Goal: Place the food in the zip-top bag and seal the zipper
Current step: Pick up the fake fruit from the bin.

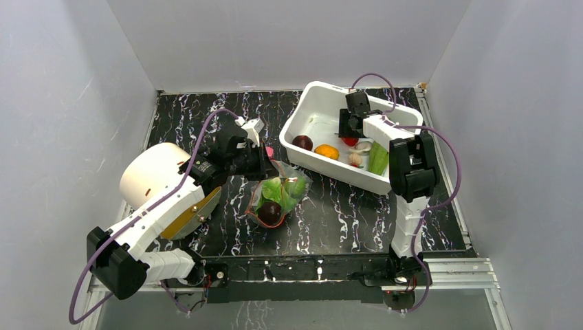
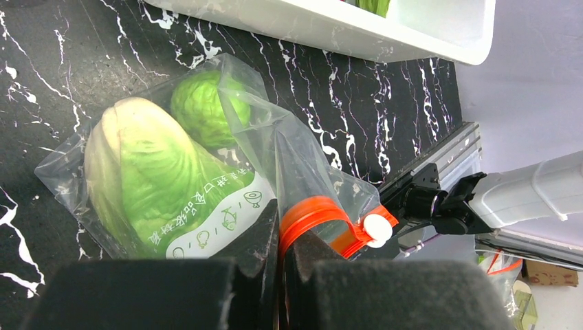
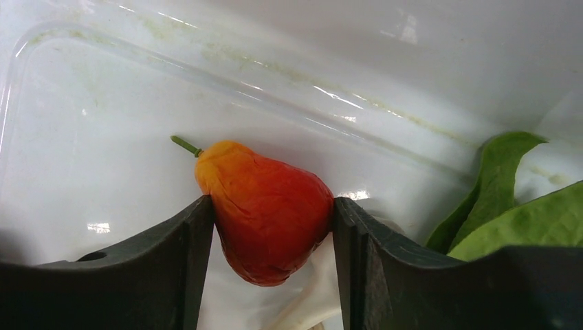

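The clear zip-top bag (image 1: 278, 196) lies mid-table and holds a pale-green cabbage (image 2: 144, 179), a green ball (image 2: 203, 106) and a dark purple round (image 1: 270, 212). My left gripper (image 1: 265, 161) is shut on the orange-red zipper (image 2: 313, 210) at the bag's mouth, beside its white slider (image 2: 377, 230). My right gripper (image 1: 349, 130) is down inside the white tub (image 1: 323, 93). Its jaws touch both sides of a pear-shaped red-orange fruit (image 3: 268, 206) with a green stem. Also in the tub are a purple round (image 1: 302, 142), an orange piece (image 1: 327, 151), mushrooms (image 1: 356, 158) and green pods (image 1: 377, 158).
A white drum-shaped object (image 1: 151, 172) stands at the table's left, beside my left arm. The tub's long wall (image 2: 330, 27) runs just beyond the bag. White walls enclose the table on three sides. A metal rail (image 1: 447, 271) lines the near edge.
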